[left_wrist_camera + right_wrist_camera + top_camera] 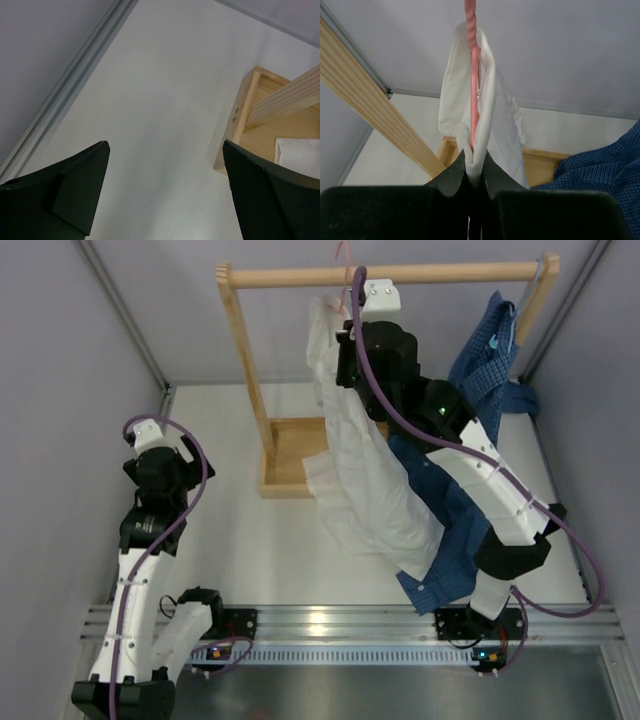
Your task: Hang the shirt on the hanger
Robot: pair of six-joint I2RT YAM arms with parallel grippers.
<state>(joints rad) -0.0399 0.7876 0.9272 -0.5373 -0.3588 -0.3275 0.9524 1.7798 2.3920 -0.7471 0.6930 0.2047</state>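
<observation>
The white shirt [365, 475] hangs from up near the wooden rail down toward the table, draped over the pink hanger [343, 260], whose hook shows above the rail. In the right wrist view the pink hanger wire [471, 75] runs up between folds of the white shirt [495, 100]. My right gripper [348, 330] is raised at the shirt's top; its jaws are pinched on the shirt cloth and the wire [476, 172]. My left gripper [150, 435] is low at the left, open and empty [165, 165] above the bare table.
A wooden rack with a top rail [390, 275], left post and base tray [290, 455] stands at the back. The blue checked shirt [480, 370] hangs on a light blue hanger at the rail's right end and also shows in the right wrist view [605, 165]. Grey walls enclose the table.
</observation>
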